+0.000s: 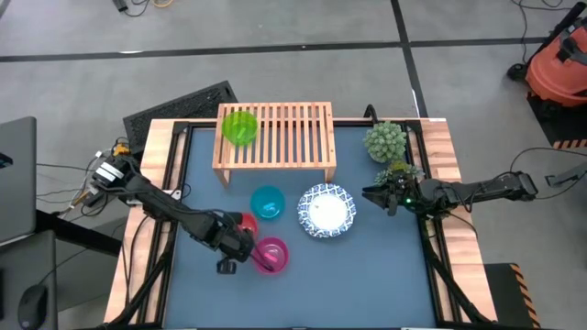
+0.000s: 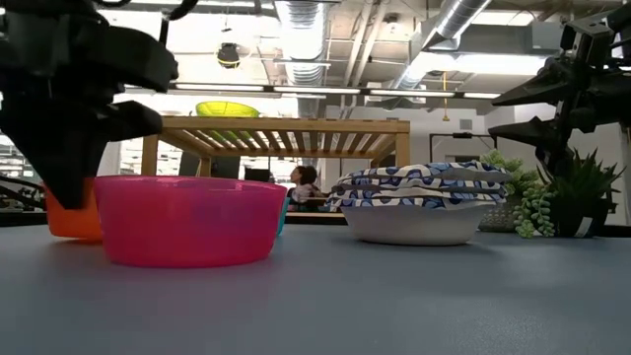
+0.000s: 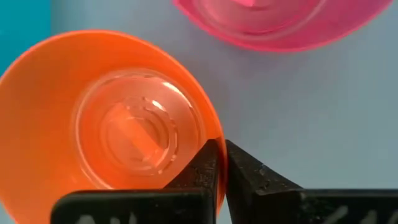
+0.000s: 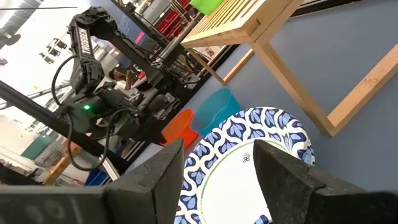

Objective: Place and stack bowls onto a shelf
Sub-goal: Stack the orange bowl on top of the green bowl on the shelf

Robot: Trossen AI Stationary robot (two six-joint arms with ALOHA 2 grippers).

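Left gripper (image 3: 221, 163) clamped on rim of orange bowl (image 3: 99, 124), one finger inside wall, one outside; bowl on table (image 1: 385, 275).
Magenta bowl (image 1: 271, 255) just beside left gripper, on side facing right arm.
Teal bowl (image 1: 267, 203) just beyond, toward shelf (image 1: 275, 134).
Green bowl (image 1: 239, 126) sits on shelf top, at corner on left arm's side.
Right gripper (image 4: 219, 163) spread apart, empty, hovering at edge of stacked white bowls (image 1: 326, 210).
Potted plants (image 1: 387, 147) near right arm.
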